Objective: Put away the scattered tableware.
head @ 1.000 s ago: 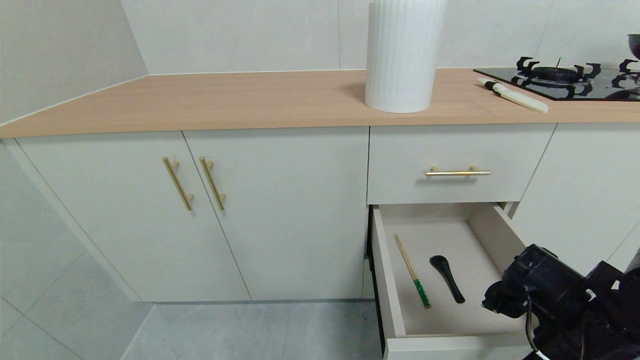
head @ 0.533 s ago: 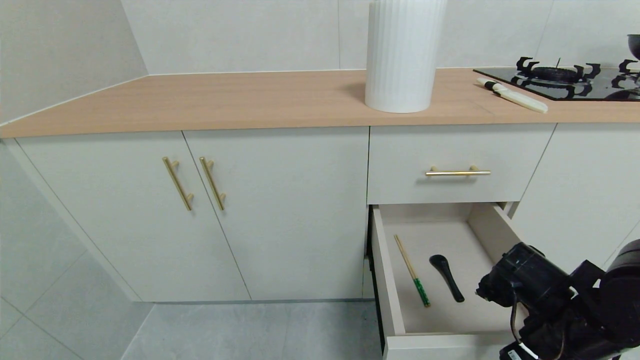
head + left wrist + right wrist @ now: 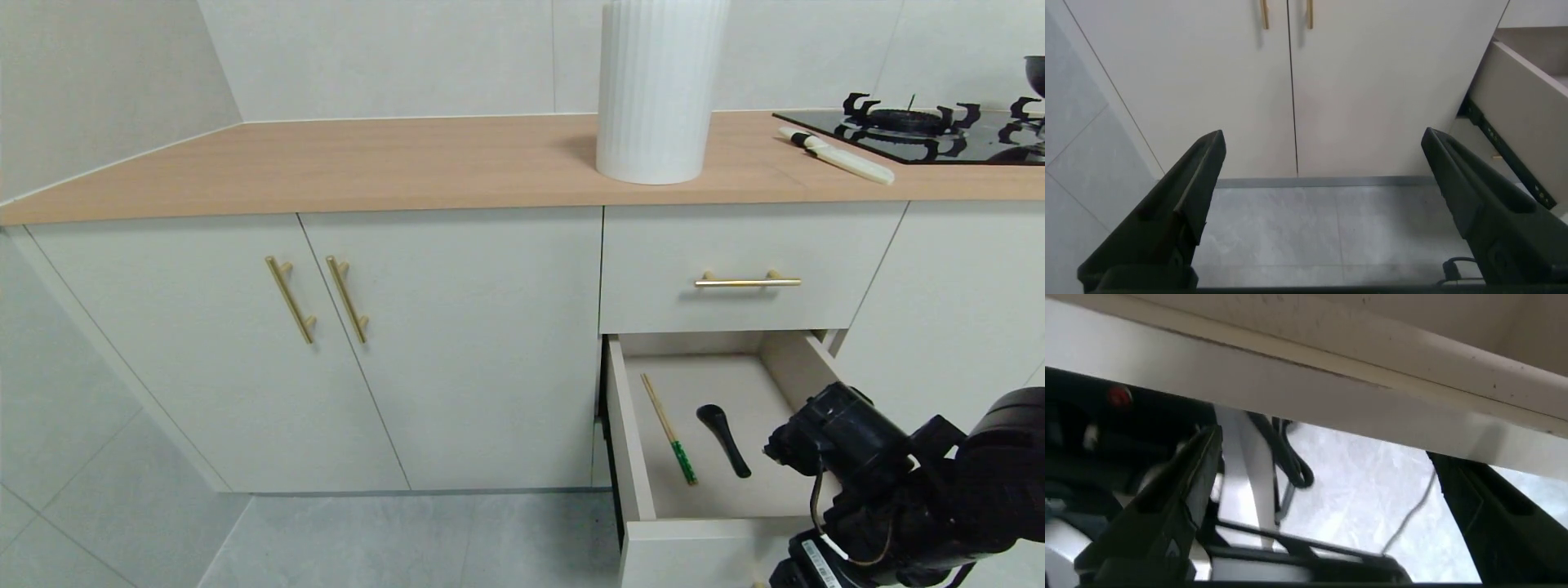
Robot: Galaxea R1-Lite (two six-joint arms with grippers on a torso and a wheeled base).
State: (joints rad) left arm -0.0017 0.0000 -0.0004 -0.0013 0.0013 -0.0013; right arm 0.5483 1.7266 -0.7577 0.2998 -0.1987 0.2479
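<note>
Countertop [image 3: 367, 163] of pale wood is spread across the head view, with paired cabinet doors [image 3: 326, 351] closed beneath it, a tall white ribbed container [image 3: 657, 90] stood on it and a black hob [image 3: 922, 131] set in at the robot's right. Below a shut upper drawer front [image 3: 747, 261], the lower drawer [image 3: 633, 457] is found pulled out. The right arm [image 3: 857, 445] is placed low at that drawer's front right corner; its right gripper [image 3: 1323, 531] is shown with fingers spread wide and nothing held, the drawer's pale lower edge just beyond them. The left gripper [image 3: 1323, 224] is likewise spread wide and empty, hung low before the cabinet doors (well apart from the drawer). A white knife [image 3: 837, 155] is left on the countertop just beside the hob. On the drawer's floor a black spoon [image 3: 722, 439] is laid near green-tipped chopsticks [image 3: 669, 429], apart and roughly parallel. The step in hand is judged to be the closing of the drawer. Trouble could be met there: a push applied at one corner could rack it in its runners, a hard shove could send the loose pieces sliding, and the knife could be shut out, should it count as tableware.
</note>
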